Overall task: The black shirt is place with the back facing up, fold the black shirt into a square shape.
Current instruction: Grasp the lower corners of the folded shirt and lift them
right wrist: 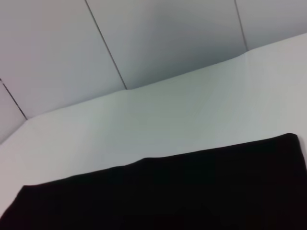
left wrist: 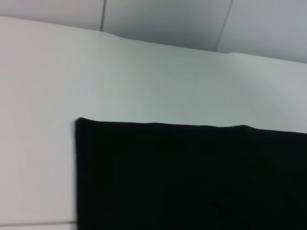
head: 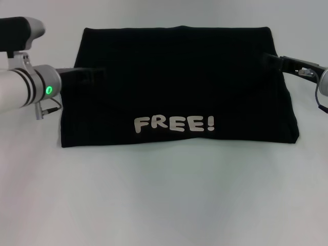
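Shirt-wise, the black shirt [head: 179,87] with "FREE!" lettering [head: 174,124] already lay as a wide rectangle, needing side folds; left gripper [head: 95,75] and right gripper [head: 270,60] sat at its edges, claw openings impossible to tell.

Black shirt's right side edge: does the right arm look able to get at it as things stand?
Probably yes. The right gripper is already at the black shirt's right edge, with nothing between them on the white table. The left gripper is over the opposite side, out of the way.
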Motion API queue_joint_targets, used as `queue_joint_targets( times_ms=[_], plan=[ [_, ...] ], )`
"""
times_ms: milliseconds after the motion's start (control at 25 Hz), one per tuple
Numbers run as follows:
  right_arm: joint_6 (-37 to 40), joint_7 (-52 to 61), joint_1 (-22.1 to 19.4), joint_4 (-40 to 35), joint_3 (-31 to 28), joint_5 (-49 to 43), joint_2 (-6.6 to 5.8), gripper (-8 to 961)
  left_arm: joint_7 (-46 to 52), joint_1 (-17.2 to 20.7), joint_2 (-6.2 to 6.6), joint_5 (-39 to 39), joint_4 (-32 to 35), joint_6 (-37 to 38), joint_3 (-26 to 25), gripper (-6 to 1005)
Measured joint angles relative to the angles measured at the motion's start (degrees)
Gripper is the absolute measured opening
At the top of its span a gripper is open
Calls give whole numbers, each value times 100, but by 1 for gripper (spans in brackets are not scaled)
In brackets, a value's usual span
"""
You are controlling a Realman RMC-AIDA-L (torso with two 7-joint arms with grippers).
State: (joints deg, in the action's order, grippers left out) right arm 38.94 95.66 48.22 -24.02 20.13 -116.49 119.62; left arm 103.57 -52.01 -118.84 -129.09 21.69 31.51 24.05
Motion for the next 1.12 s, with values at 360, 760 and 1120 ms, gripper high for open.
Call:
queue_joint_targets(
  times_ms=[360,760,1120],
  plan=[
    [-35,-197,34,125,0,321,4,689,807,563,11,-13,1041,1119,501,785],
    [568,-126,-246,82,145,308,-187,687,1611,1303,61,-55,1746,2223,658,843],
    [2141,221,-912,45,144,311,-583,686,1622,1839,-47,-307,2199,3056,632,836]
  ],
)
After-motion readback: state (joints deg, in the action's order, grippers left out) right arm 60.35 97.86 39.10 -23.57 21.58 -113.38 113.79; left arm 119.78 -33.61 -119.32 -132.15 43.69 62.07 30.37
